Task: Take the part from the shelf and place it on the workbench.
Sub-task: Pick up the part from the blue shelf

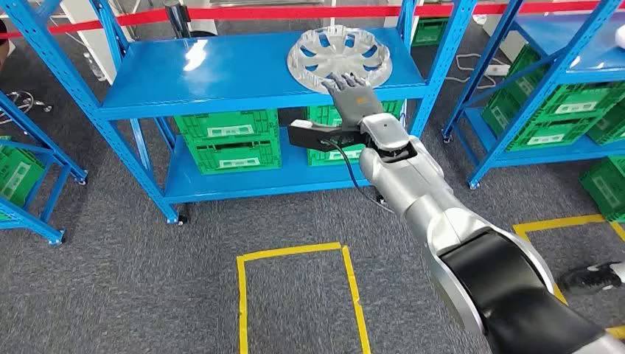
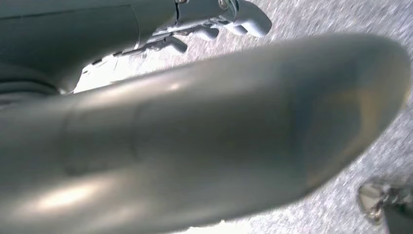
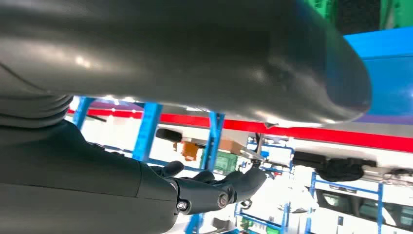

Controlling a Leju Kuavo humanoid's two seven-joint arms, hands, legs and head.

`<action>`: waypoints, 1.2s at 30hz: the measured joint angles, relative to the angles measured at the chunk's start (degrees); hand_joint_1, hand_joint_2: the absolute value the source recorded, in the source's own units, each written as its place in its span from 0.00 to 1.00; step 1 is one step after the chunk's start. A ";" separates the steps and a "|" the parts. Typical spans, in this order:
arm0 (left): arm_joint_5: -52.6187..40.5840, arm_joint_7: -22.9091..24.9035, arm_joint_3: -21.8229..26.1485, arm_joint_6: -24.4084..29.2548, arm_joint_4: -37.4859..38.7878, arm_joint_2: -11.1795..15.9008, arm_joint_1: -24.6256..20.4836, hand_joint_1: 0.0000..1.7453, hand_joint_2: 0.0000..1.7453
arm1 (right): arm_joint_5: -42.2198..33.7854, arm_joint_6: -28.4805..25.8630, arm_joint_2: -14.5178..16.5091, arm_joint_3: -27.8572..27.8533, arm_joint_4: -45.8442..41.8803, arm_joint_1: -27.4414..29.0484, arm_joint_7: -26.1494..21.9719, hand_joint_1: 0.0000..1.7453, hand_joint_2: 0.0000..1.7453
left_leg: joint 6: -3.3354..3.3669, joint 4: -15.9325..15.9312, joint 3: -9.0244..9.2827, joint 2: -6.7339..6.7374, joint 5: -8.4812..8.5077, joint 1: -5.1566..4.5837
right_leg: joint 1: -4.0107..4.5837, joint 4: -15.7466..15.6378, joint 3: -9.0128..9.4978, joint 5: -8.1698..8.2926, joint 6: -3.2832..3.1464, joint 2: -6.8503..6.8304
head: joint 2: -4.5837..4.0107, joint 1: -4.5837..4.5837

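Observation:
The part is a silver hubcap [image 1: 339,53] lying flat on the top board of the blue shelf [image 1: 221,70], towards its right end. My right hand [image 1: 348,90] reaches out over the shelf's front edge, and its fingertips are at the hubcap's near rim. In the right wrist view the thumb [image 3: 195,53] and the dark fingers [image 3: 219,187] stand apart with nothing between them. In the left wrist view my left hand [image 2: 195,136] hangs over grey carpet, fingers [image 2: 229,17] loose, holding nothing.
Green crates [image 1: 228,140] fill the shelf's lower level. More blue racks stand at the left [image 1: 29,147] and right [image 1: 560,37]. Yellow tape [image 1: 295,295] marks a square on the carpet. A person's shoe [image 1: 593,276] is at the right edge. A red barrier tape [image 1: 295,11] runs behind.

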 joint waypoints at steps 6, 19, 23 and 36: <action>0.00 0.06 0.00 -0.10 0.00 -0.13 0.16 0.00 0.00 | -0.51 0.06 -0.48 0.44 0.07 0.35 0.25 0.00 0.00 | -0.09 0.11 3.76 -0.80 -3.10 -0.57 | 0.59 -7.07 -2.17 6.34 -0.97 -0.01 | 0.00 0.04; 0.00 -0.17 -0.02 -0.10 -0.12 -0.01 0.06 0.00 0.00 | -1.34 -0.05 -0.68 1.39 -0.02 0.01 0.88 0.00 0.00 | -3.95 15.53 -6.11 -0.13 -8.15 0.42 | 0.23 -14.77 4.97 7.31 -2.67 0.19 | 0.00 -0.19; 0.00 -0.16 -0.02 -0.10 -0.06 0.13 0.24 0.00 0.00 | -2.66 -0.15 -0.98 2.24 -0.01 -0.04 1.96 0.00 0.00 | -3.83 1.99 -2.76 0.26 1.33 0.67 | -0.08 -14.65 7.41 5.13 -1.41 0.27 | 0.00 -0.31; 0.00 -0.02 -0.02 -0.16 -0.11 0.21 0.38 0.00 0.00 | -5.15 -0.32 -5.91 3.05 0.66 0.22 6.58 0.00 0.00 | -0.21 0.37 2.44 -0.56 -1.82 -0.27 | 0.60 -4.83 -2.62 5.20 -0.40 0.05 | 0.00 -0.05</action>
